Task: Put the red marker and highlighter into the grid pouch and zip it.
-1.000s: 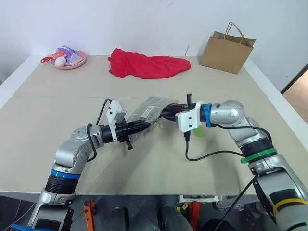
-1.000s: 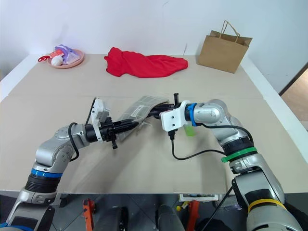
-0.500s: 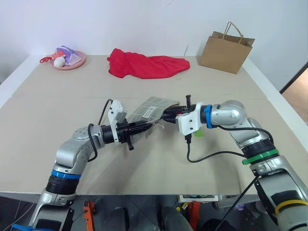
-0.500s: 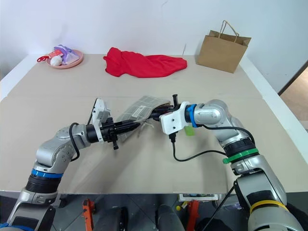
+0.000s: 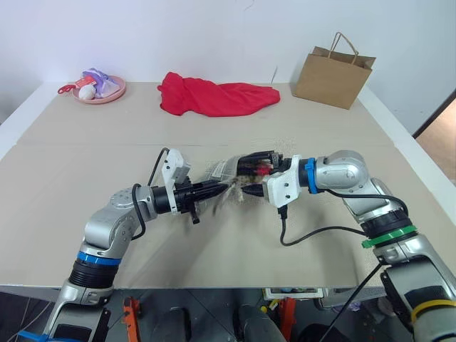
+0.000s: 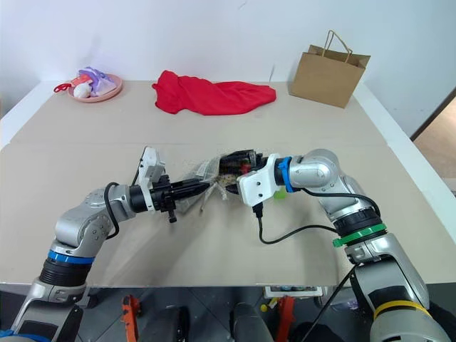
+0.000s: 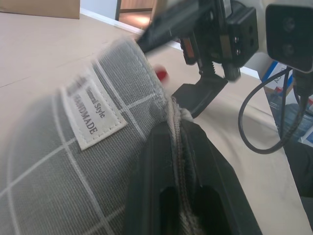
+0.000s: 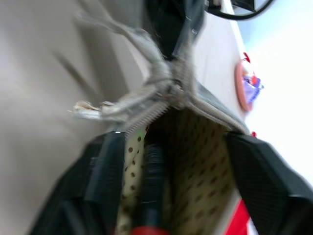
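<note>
Grid pouch (image 5: 226, 169) hangs above the desk (image 5: 235, 235) between both hands, my left hand (image 5: 222, 187) clenched on its zipper edge. My right hand (image 5: 251, 173) just sprang wide, releasing the red marker (image 8: 146, 196) inside the mouth. Highlighter (image 6: 279, 193) comes next, I judge.

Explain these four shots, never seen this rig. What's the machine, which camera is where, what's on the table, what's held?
A two-armed humanoid robot. Two views come from its head, one from each wrist. The left gripper is shut on the grid pouch at its zipper end. The right gripper stands open at the pouch's mouth, where the red marker lies inside. Behind that arm sits the green highlighter. At the table's far side: a red cloth, a paper bag, a pink plate.
</note>
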You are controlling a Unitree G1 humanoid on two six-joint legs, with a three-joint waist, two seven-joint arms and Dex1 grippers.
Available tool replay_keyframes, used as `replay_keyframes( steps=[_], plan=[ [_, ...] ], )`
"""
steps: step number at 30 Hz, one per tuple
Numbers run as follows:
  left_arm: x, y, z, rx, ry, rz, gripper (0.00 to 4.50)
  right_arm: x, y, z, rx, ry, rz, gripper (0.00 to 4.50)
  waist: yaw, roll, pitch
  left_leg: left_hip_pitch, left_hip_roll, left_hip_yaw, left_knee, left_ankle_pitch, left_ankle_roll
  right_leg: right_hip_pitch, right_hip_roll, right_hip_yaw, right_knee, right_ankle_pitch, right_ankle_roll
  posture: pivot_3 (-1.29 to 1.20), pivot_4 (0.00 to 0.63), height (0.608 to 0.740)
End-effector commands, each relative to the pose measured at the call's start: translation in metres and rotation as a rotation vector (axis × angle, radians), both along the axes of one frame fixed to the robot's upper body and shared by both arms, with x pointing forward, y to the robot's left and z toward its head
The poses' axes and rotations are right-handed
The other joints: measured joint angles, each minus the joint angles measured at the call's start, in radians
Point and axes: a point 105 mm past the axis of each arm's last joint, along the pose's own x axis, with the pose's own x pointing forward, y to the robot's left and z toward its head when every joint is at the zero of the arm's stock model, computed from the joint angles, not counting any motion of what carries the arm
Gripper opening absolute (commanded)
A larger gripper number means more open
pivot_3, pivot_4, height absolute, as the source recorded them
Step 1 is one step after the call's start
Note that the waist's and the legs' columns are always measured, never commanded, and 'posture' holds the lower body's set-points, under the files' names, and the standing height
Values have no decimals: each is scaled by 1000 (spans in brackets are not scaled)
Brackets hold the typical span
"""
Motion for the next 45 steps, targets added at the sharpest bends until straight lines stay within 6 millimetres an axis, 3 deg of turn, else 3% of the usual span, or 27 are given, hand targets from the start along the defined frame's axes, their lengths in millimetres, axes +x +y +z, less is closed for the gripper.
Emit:
replay_keyframes(
  steps=[1, 7, 10, 13, 17, 20, 23, 31, 36, 39, 41, 45],
  plan=[
    [-1, -4, 20, -89, -33, -16, 0, 12, -15, 39, 54, -116, -55, 4460, 0, 0, 0, 0, 0, 0, 0, 0, 0, 0, 0, 0, 0, 0, 0, 0, 150, 740],
    [5, 2, 24, -166, 14, 20, 0, 17, -50, 61, 156, 44, -212, 4460, 1, 0, 0, 0, 0, 0, 0, 0, 0, 0, 0, 0, 0, 0, 0, 0, 150, 740],
    [6, 4, 23, -176, 29, 26, 0, 9, -64, 57, 202, 208, -265, 4460, 2, 0, 0, 0, 0, 0, 0, 0, 0, 0, 0, -1, 0, 0, 0, 0, 150, 740],
    [7, 8, 18, -178, 46, 28, 0, 2, -87, 52, 366, 462, -366, 4460, 2, 0, 0, 0, 0, 0, 0, 0, 0, 1, 0, -1, 0, 0, 0, 0, 150, 740],
    [7, 11, 14, -185, 60, 29, 0, 3, -109, 35, 422, 532, -491, 4460, 3, 0, 0, 0, 0, -1, 0, 0, 0, 1, 0, -1, 0, 0, 0, 0, 150, 740],
    [7, 12, 13, -189, 64, 28, 0, 5, -114, 26, 491, 577, -581, 4460, 1, 0, 0, 1, 0, 0, 1, 0, 0, 2, 0, -1, 0, 0, 0, 0, 150, 740],
    [7, 13, 12, -186, 63, 26, 0, 23, -122, -2, 584, 638, -799, 4460, -1, 0, 0, 2, 0, 0, 0, 0, 0, 2, 1, 0, 0, -1, 1, 0, 150, 740],
    [7, 12, 11, -181, 63, 28, 0, 28, -102, -49, 830, 977, -1098, 4460, 0, 0, -1, 0, 0, 0, 0, 0, 0, 0, 0, 0, 0, 0, 1, 0, 150, 740],
    [7, 10, 11, -184, 65, 30, 0, 26, -97, -78, 820, 1056, -1250, 4460, 0, -1, -1, 0, 0, 0, 0, 0, 0, 0, 0, 0, 0, -1, 1, 0, 150, 740],
    [6, 9, 12, -184, 63, 29, 0, 26, -93, -83, 821, 1053, -1260, 3851, -1, -2, -2, 0, 0, -1, 0, 0, 0, 1, 1, -1, 0, -1, 1, 0, 150, 740],
    [5, 8, 12, -184, 62, 27, 0, 27, -95, -79, 839, 1042, -1262, 2780, -1, -2, -2, 1, 0, -1, 0, 0, 0, 2, 1, -1, 0, -4, 6, 0, 150, 740],
    [4, 7, 11, -166, 60, 9, 0, 33, -104, -59, 869, 971, -1232, 1298, -2, -2, -2, 1, 0, 0, 0, 0, 0, 2, 1, -1, 0, -4, 7, 0, 150, 740]
  ],
)
